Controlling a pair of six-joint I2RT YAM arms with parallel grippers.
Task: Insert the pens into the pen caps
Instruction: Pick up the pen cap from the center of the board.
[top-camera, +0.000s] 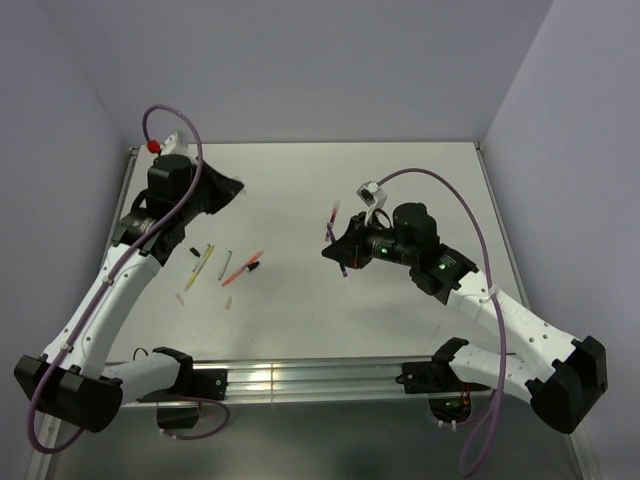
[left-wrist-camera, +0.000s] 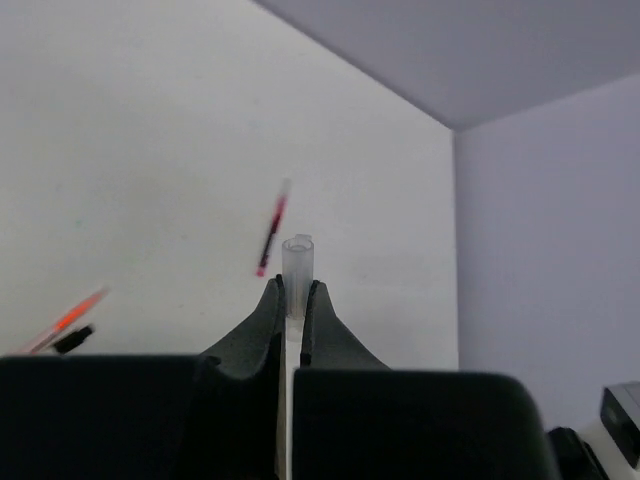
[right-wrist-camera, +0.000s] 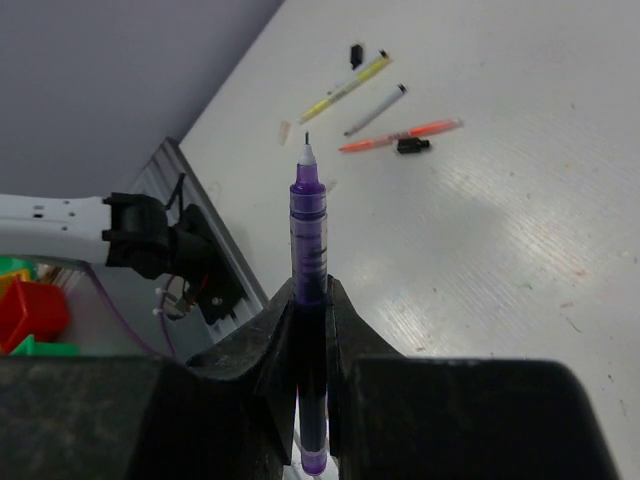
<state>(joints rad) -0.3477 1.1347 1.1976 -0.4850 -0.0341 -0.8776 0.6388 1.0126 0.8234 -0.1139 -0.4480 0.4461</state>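
Observation:
My left gripper (left-wrist-camera: 296, 290) is shut on a whitish-clear pen cap (left-wrist-camera: 298, 262) that stands up out of the fingertips, open end away from the camera. In the top view the left gripper (top-camera: 238, 187) hovers at the table's back left. My right gripper (right-wrist-camera: 310, 295) is shut on a dark purple pen (right-wrist-camera: 308, 225), tip pointing away from the wrist. It sits mid-table (top-camera: 336, 250), with the purple pen (top-camera: 344, 269) poking out. A red pen (top-camera: 333, 213) lies just behind it. Yellow (top-camera: 205, 262), white-black (top-camera: 227, 265) and orange (top-camera: 243, 268) pens lie between the arms.
Two black caps (top-camera: 193, 249) (top-camera: 255, 266) lie among the loose pens, and two whitish caps (top-camera: 181, 297) (top-camera: 228, 301) lie nearer the front edge. Purple walls close in the table at the back and sides. A metal rail (top-camera: 300, 378) runs along the front.

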